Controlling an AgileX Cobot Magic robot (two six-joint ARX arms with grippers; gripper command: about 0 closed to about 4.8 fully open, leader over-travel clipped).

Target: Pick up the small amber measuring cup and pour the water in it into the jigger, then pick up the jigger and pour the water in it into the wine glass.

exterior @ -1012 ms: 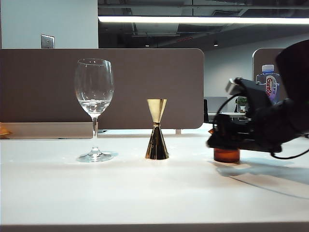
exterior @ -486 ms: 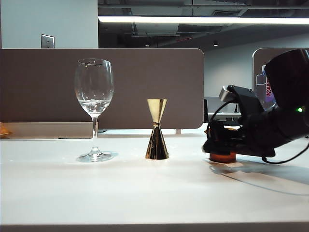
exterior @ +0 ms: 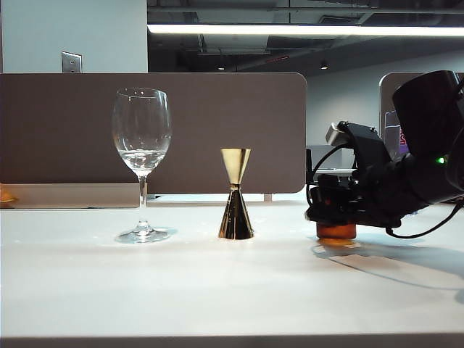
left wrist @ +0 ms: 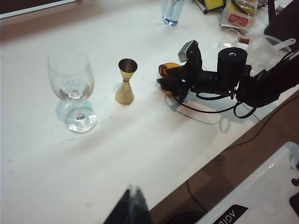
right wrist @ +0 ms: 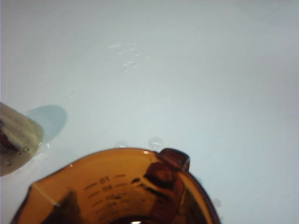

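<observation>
The small amber measuring cup stands on the white table right of the jigger. My right gripper is down over the cup's upper part, its jaws on either side; whether they press the wall does not show. In the right wrist view the cup fills the near edge, handle outward, with the jigger beside it. The wine glass at the left holds a little water. The left wrist view shows the glass, jigger, cup and right gripper. My left gripper hovers shut, far from them.
A brown partition runs behind the table. A clear bottle, a snack packet and clear plastic containers lie beyond the cup. The table edge and a white case are near my left gripper. Water drops dot the table.
My right gripper has moved slightly left. The glass, the jigger and the left arm have stayed put.
</observation>
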